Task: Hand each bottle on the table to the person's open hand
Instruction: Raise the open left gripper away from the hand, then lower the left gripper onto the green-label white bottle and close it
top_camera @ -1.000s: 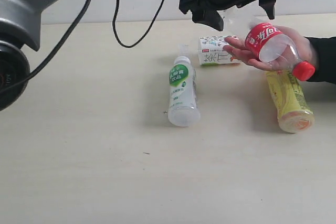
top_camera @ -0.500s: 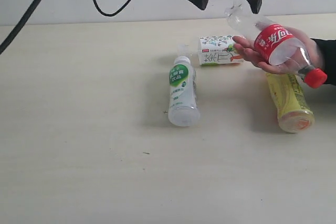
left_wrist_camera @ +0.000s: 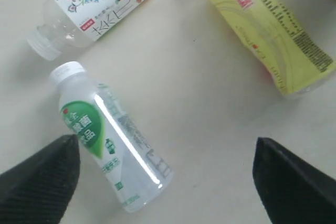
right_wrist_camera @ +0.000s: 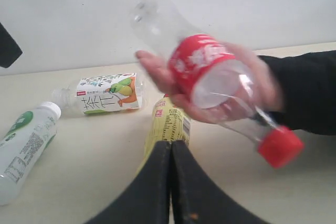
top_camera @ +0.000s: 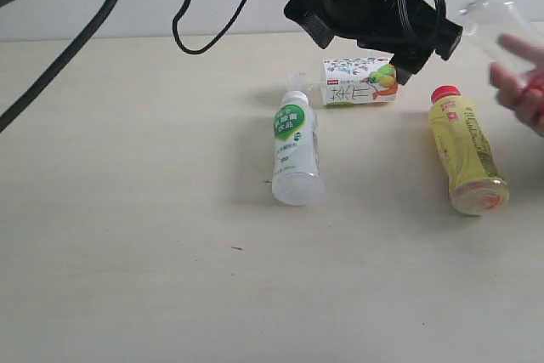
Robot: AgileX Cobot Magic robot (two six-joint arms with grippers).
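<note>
3 bottles down, 1 in a hand.
The pale beige table [top_camera: 127, 252] has wide open room in front. Further back lie the cloudy white green-label bottle [top_camera: 295, 146] and the yellow tea bottle [top_camera: 466, 155], well apart, then the short clear flowery bottle [top_camera: 359, 81]. Above them the left gripper [left_wrist_camera: 165, 142] has its fingers spread; the right gripper [right_wrist_camera: 170, 148] has them pressed together. The clear red-capped cola bottle [right_wrist_camera: 210, 72] lies in the person's hand [right_wrist_camera: 160, 74].

4 btls: 1 cola [right_wrist_camera: 202, 61], 1 green-lbl [top_camera: 295, 149], 1 yellow tea [top_camera: 465, 159], 1 floral [top_camera: 357, 82], 1 hand [right_wrist_camera: 194, 107], 2 grippers [left_wrist_camera: 164, 142] [right_wrist_camera: 170, 148], 1 table [top_camera: 127, 252]
</note>
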